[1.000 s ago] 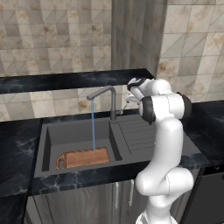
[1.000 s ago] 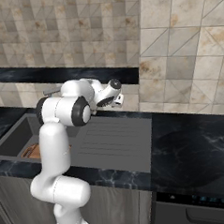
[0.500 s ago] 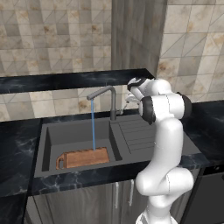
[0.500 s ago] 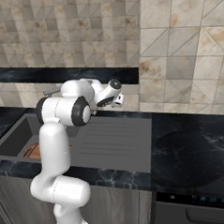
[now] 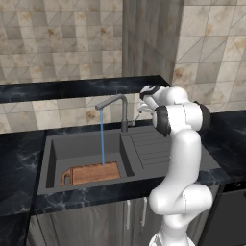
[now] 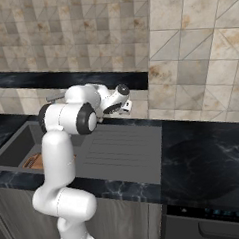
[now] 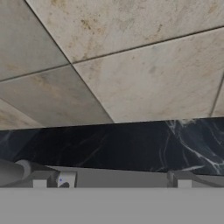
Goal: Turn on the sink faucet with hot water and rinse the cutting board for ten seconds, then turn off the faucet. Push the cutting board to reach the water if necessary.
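The water falls from the sink faucet onto the cutting board; the pincer, right of the faucet, holds nothing, its opening unclear

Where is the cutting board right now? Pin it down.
In the left base view the cutting board lies flat along the front of the sink basin, under the water.

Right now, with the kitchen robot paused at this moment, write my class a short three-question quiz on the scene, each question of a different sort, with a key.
1. True or false: the water is running from the sink faucet.
2. Where does the stream land? A) on the ribbed drainboard B) at the far edge of the cutting board C) on the countertop
3. Fill in: the cutting board lies flat in the basin of the ____.

Key: 1 true; 2 B; 3 sink.
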